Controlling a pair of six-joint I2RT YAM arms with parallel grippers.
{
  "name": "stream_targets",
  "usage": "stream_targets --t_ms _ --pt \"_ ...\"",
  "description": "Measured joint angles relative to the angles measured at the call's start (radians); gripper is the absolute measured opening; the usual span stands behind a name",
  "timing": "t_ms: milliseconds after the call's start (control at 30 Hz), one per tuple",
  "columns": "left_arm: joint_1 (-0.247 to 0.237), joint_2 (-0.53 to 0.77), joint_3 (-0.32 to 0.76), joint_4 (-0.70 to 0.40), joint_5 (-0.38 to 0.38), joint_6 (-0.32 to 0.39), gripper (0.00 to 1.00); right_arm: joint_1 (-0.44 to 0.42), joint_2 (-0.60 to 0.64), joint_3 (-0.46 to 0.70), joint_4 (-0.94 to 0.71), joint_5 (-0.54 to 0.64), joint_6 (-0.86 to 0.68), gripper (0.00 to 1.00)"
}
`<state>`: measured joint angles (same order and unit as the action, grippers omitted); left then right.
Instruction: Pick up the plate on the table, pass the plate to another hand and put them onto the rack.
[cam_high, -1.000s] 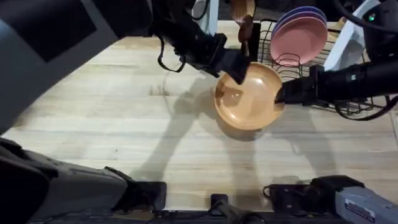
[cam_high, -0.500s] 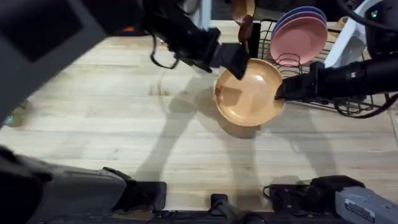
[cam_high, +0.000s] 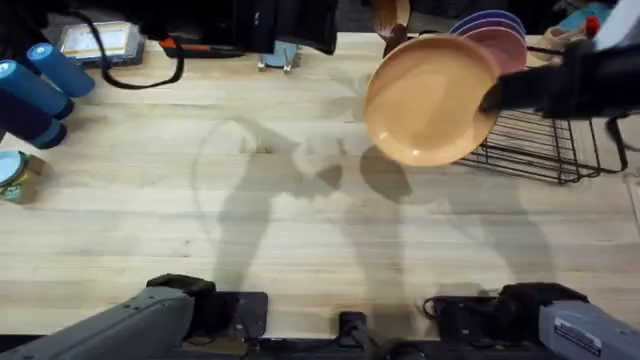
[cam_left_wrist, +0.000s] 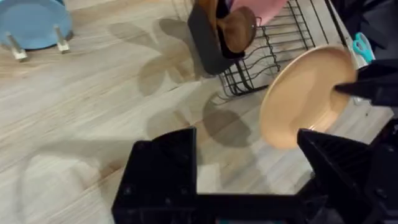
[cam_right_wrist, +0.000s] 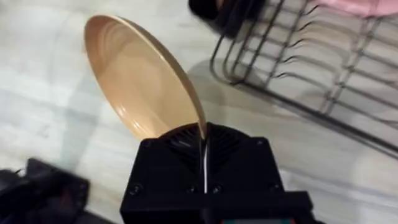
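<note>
While right gripper (cam_right_wrist: 204, 146) pinches plate (cam_high: 430, 98), left gripper (cam_left_wrist: 249, 165) agape

Bright, even light from above falls on the table (cam_high: 200, 200), with soft grey shadows spreading under the plate (cam_high: 430, 98) and arms. The right gripper (cam_high: 497, 95) looks dark and smeared overhead. Both wrist views are soft, their near fingers unfocused.

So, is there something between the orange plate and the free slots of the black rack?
Nothing visible does. The plate, in the right gripper, hangs above the table beside the rack, with pink plates at its back.
</note>
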<state>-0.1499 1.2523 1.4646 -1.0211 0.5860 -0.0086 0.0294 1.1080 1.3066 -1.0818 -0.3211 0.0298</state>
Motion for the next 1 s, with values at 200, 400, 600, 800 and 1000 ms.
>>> stream_targets --t_ms 200,400,600,800,1000 --pt "0.046 -0.009 0.000 -0.021 -0.003 0.000 0.995 -0.036 -0.022 0.051 -0.008 0.105 -0.047 0.030" --pt "0.056 -0.010 0.000 -0.026 -0.003 0.000 0.995 -0.041 -0.079 0.057 0.047 0.312 -0.181 0.030" --pt "0.056 -0.010 0.000 -0.032 -0.004 0.000 0.996 -0.041 -0.106 0.060 0.180 0.434 -0.444 0.031" --pt "0.056 -0.010 0.000 -0.032 -0.004 0.000 0.995 -0.041 -0.106 0.060 0.237 0.443 -0.594 0.031" --pt "0.056 -0.010 0.000 -0.032 -0.004 0.000 0.995 -0.049 -0.095 0.060 0.289 0.458 -0.699 0.030"
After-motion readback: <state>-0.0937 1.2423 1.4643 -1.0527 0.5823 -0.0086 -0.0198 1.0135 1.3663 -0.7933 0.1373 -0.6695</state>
